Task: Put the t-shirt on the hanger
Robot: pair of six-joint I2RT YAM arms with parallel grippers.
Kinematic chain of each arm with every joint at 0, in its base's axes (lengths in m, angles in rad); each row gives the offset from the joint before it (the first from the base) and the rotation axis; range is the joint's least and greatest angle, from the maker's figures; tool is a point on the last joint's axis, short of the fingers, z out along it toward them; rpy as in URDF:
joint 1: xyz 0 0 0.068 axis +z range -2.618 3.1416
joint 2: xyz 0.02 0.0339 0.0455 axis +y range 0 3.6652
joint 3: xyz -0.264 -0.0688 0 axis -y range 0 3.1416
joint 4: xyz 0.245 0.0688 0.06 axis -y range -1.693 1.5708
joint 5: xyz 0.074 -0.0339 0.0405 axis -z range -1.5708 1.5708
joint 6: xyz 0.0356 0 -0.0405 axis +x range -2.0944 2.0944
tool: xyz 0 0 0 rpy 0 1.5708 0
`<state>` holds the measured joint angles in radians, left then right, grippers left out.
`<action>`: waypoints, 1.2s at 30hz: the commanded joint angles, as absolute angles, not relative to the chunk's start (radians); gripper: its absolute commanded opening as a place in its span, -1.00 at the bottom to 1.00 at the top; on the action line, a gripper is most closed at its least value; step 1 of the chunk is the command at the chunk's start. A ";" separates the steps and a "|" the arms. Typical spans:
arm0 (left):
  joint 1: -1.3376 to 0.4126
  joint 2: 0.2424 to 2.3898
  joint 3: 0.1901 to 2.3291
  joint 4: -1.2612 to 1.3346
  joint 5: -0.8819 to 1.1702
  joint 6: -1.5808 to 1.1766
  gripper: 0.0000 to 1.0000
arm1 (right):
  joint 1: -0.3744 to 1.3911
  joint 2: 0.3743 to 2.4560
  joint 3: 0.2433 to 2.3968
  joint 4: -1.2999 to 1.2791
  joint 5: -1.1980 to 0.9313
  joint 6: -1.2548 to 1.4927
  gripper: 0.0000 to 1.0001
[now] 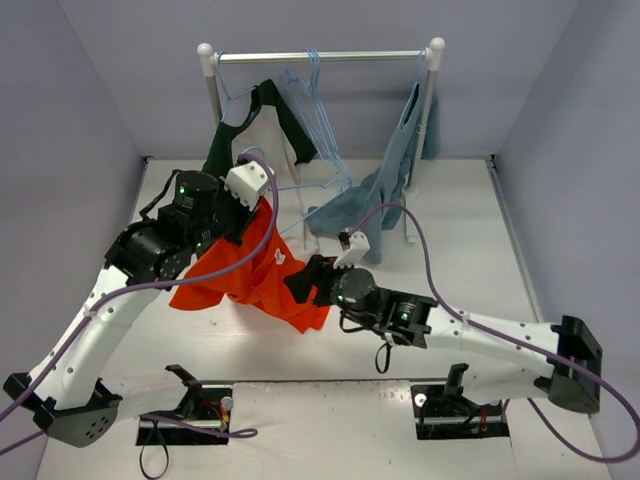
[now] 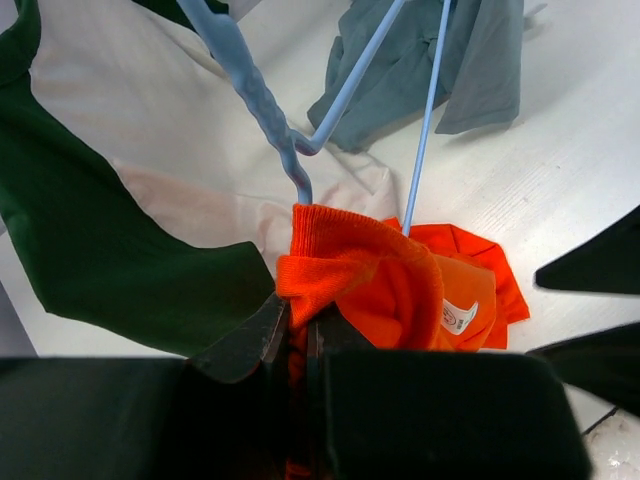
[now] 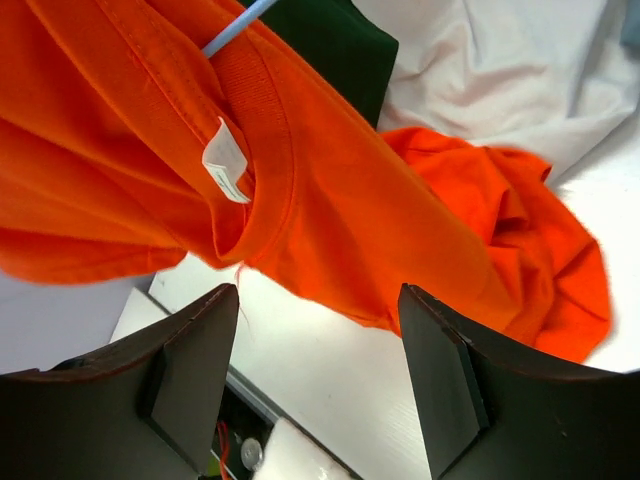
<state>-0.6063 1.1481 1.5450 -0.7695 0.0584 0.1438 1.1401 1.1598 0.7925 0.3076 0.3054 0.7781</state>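
The orange-red t-shirt [image 1: 250, 280] hangs bunched from my left gripper [image 1: 256, 214], its lower part lying on the table. In the left wrist view the jaws [image 2: 298, 325] are shut on the ribbed collar of the t-shirt [image 2: 370, 270]. A pale-blue hanger [image 2: 262, 100] stands just beyond, and one thin wire of it runs down into the fabric. In the right wrist view a blue hanger wire [image 3: 232, 30] enters the collar of the t-shirt [image 3: 350, 200]. My right gripper [image 3: 318, 295] is open and empty just below the shirt's collar, at the shirt's right edge [image 1: 300, 285].
A clothes rack [image 1: 320, 57] stands at the back with several pale-blue hangers [image 1: 318, 110], a dark green-and-white garment [image 1: 270, 120] on its left and a grey-blue garment [image 1: 375, 195] drooping to the table on its right. Walls close in on three sides.
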 commanded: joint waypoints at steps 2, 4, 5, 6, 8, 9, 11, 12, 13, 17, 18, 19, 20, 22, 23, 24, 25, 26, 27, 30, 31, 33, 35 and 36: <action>-0.626 1.139 1.556 -0.669 -0.053 0.102 -1.00 | 1.204 1.281 0.929 0.380 0.509 0.979 0.26; -0.626 1.136 1.554 -0.669 -0.058 0.103 -1.00 | 1.208 1.306 0.939 0.380 0.521 1.015 0.28; -0.628 1.133 1.552 -0.668 -0.058 0.103 -1.00 | 1.212 1.317 0.940 0.380 0.527 1.029 0.29; -0.629 1.129 1.548 -0.670 -0.058 0.103 -1.00 | 1.217 1.325 0.950 0.380 0.531 1.045 0.29; -0.630 1.123 1.542 -0.670 -0.058 0.103 -1.00 | 1.220 1.346 0.962 0.380 0.540 1.060 0.29; -0.630 1.120 1.538 -0.670 -0.059 0.104 -1.00 | 1.221 1.352 0.968 0.380 0.540 1.068 0.29; -0.630 1.114 1.532 -0.670 -0.068 0.105 -1.00 | 1.224 1.377 0.981 0.380 0.540 1.088 0.29; -0.630 1.110 1.528 -0.670 -0.070 0.108 -1.00 | 1.224 1.387 0.986 0.380 0.539 1.095 0.29; -0.630 1.107 1.525 -0.670 -0.073 0.111 -1.00 | 1.225 1.396 0.991 0.379 0.538 1.100 0.29; -0.630 1.103 1.514 -0.670 -0.084 0.115 -1.00 | 1.231 1.422 1.021 0.375 0.541 1.115 0.28; -0.630 1.102 1.513 -0.670 -0.084 0.114 -1.00 | 1.232 1.428 1.022 0.374 0.542 1.123 0.28; -0.630 1.102 1.513 -0.669 -0.084 0.112 -1.00 | 1.232 1.435 1.023 0.374 0.542 1.131 0.28; -0.631 1.103 1.513 -0.669 -0.083 0.110 -1.00 | 1.233 1.441 1.025 0.372 0.541 1.138 0.28; -0.633 1.107 1.515 -0.669 -0.081 0.109 -1.00 | 1.232 1.454 1.028 0.369 0.537 1.152 0.27; -0.634 1.109 1.517 -0.669 -0.082 0.109 -1.00 | 1.233 1.464 1.031 0.365 0.533 1.158 0.26; -0.634 1.109 1.518 -0.669 -0.083 0.110 -1.00 | 1.233 1.473 1.033 0.360 0.532 1.162 0.25; -0.635 1.111 1.521 -0.669 -0.083 0.109 -1.00 | 1.233 1.478 1.034 0.359 0.529 1.169 0.24; -0.637 1.112 1.524 -0.669 -0.084 0.109 -1.00 | 1.233 1.488 1.035 0.356 0.528 1.173 0.24; -0.638 1.114 1.527 -0.669 -0.084 0.109 -1.00 | 1.233 1.496 1.036 0.352 0.527 1.178 0.23; -0.642 1.114 1.528 -0.667 -0.088 0.108 -1.00 | 1.233 1.512 1.040 0.343 0.534 1.195 0.19; -0.643 1.113 1.527 -0.666 -0.088 0.107 -1.00 | 1.233 1.517 1.040 0.340 0.537 1.201 0.17; -0.645 1.112 1.524 -0.667 -0.088 0.107 -1.00 | 1.231 1.526 1.044 0.329 0.544 1.205 0.12; -0.646 1.110 1.520 -0.668 -0.092 0.107 -1.00 | 1.230 1.534 1.044 0.317 0.549 1.211 0.09; -0.646 1.109 1.518 -0.669 -0.096 0.108 -1.00 | 1.229 1.536 1.043 0.305 0.553 1.213 0.06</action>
<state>-0.6387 1.1309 1.4952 -0.7567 -0.0741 0.1196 1.2255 1.5376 0.9898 0.3026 0.4845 1.1750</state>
